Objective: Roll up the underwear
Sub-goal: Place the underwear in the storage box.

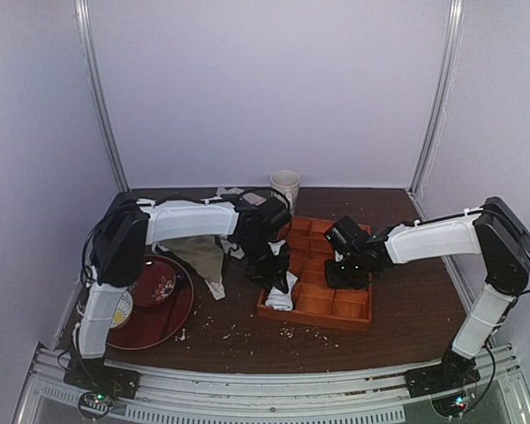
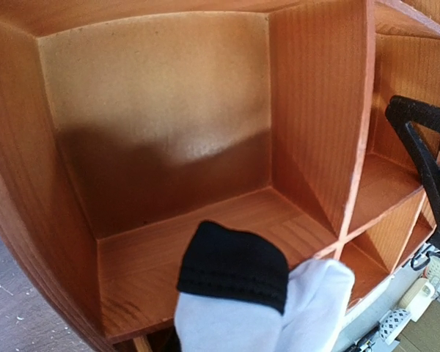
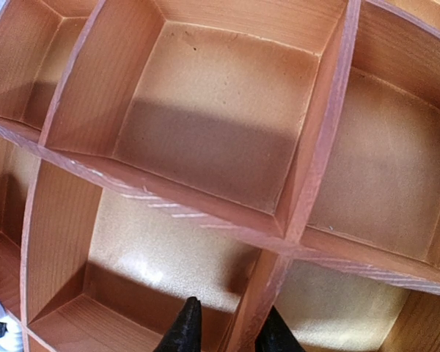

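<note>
Seen from above, the left arm rises from its base at the near left, bends at the elbow and reaches right across the table [image 1: 406, 305], its wrist turned down over the near-left corner of an orange wooden divided tray [image 1: 336, 315]. The left gripper [image 1: 276, 272] is clamped on the underwear [image 1: 280, 293], a white roll with a black hem that hangs into the near-left corner compartment at its front edge; in the left wrist view the cloth hides the fingers. That compartment's walls stand close on the left, back and right of the roll, with bare floor behind it. The right arm climbs from the near right, folds at a high elbow and stretches left, wrist pointing down over the middle of the tray. The right gripper [image 3: 231, 330] has its black fingers apart, one on each side of a divider wall; whether they touch it cannot be told. The two grippers are near each other but apart. An olive-beige garment [image 1: 203, 252] and a dark red plate [image 1: 181, 309] lie left of the tray, a pale cup [image 1: 285, 185] behind it, and crumbs [image 1: 287, 333] are scattered in front.
</note>
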